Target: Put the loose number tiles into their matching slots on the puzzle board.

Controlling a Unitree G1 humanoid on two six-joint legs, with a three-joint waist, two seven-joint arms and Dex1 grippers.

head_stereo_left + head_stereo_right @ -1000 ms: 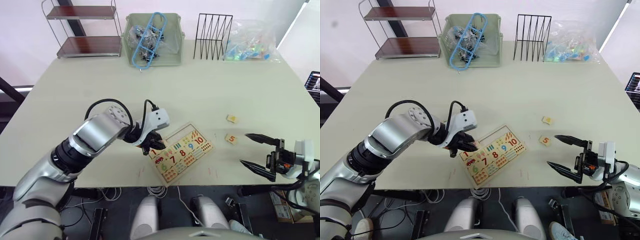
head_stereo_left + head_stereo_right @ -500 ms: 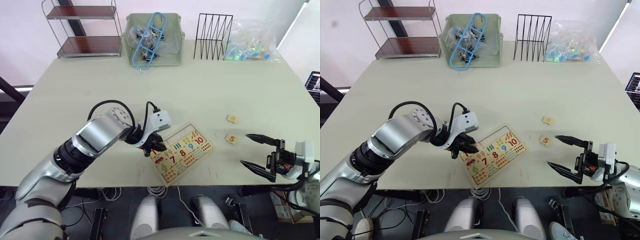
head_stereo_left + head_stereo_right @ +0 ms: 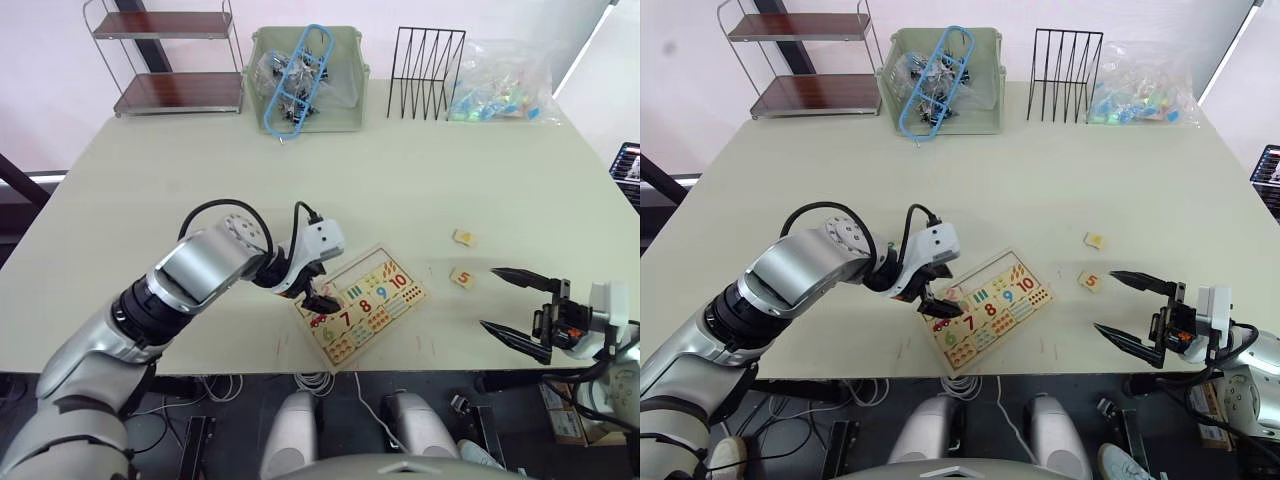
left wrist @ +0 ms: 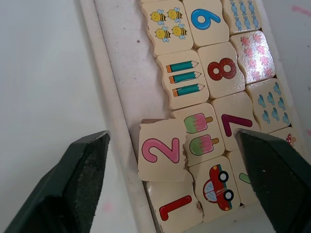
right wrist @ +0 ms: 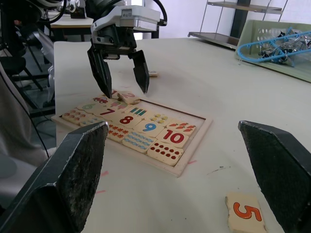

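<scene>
The puzzle board lies slanted near the table's front edge. My left gripper hovers open just above its left end. Between the spread fingers, the pink 2 tile rests slightly askew beside the red 1 tile, free of both fingers. Bare slots continue along that edge. To the right of the board lie the 5 tile and another loose tile. One more tile lies beyond the left gripper. My right gripper stands open and empty at the table's right front, apart from the 5 tile.
Along the table's back edge stand a metal shelf, a green bin with blue hangers, a black wire rack and a clear bag of colourful pieces. The board sits close to the front edge.
My left gripper has opened and let go of the 2 tile, which now lies on the board beside the 1. The right arm has stayed put.
</scene>
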